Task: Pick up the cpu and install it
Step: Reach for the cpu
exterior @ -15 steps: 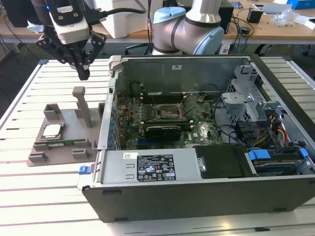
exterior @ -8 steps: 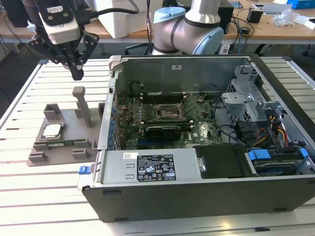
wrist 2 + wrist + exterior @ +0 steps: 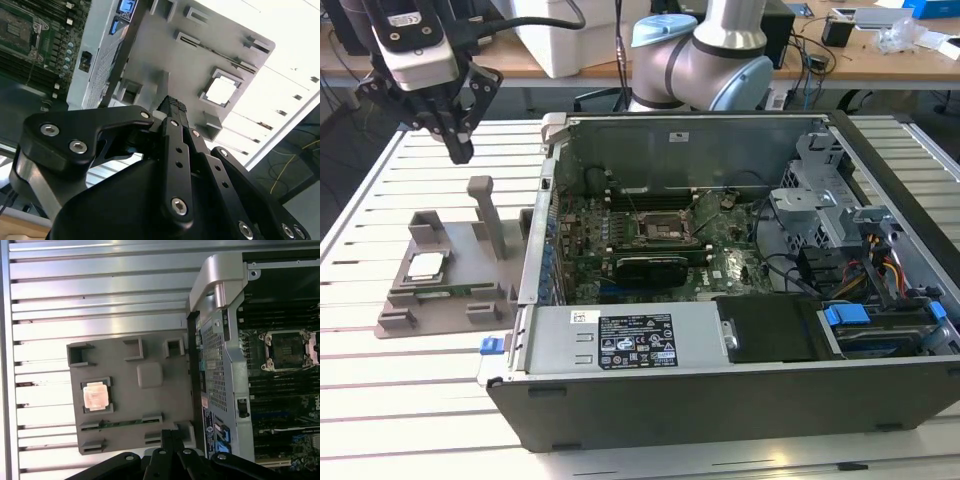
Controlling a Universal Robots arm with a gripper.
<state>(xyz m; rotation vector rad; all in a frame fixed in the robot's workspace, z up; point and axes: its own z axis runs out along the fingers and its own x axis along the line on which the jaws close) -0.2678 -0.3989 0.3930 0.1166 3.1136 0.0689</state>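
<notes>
black claw point(image 3: 460, 150): fingers drawn together, nothing between them; hangs high over the holder's end of the slatted table point(image 3: 380, 400).
cpu point(image 3: 425, 266): silvery square with a pale edge, flat in a framed recess of the grey holder point(image 3: 395, 322); lower than the claw and well apart from it, untouched.
memory stick point(image 3: 450, 293): thin green strip on edge in a slot of the same holder, just beside the cpu.
post point(image 3: 485, 212): grey upright on the holder, between the cpu's recess and the computer case.
computer case point(image 3: 720, 400): open-topped, just beside the holder on the exterior view's right; its raised metal wall stands between holder and motherboard.
socket point(image 3: 665, 228): black square in a metal frame, down on the green board inside the case, far from cpu and claw.
arm base point(image 3: 710, 55): pale grey joint behind the case.
</notes>
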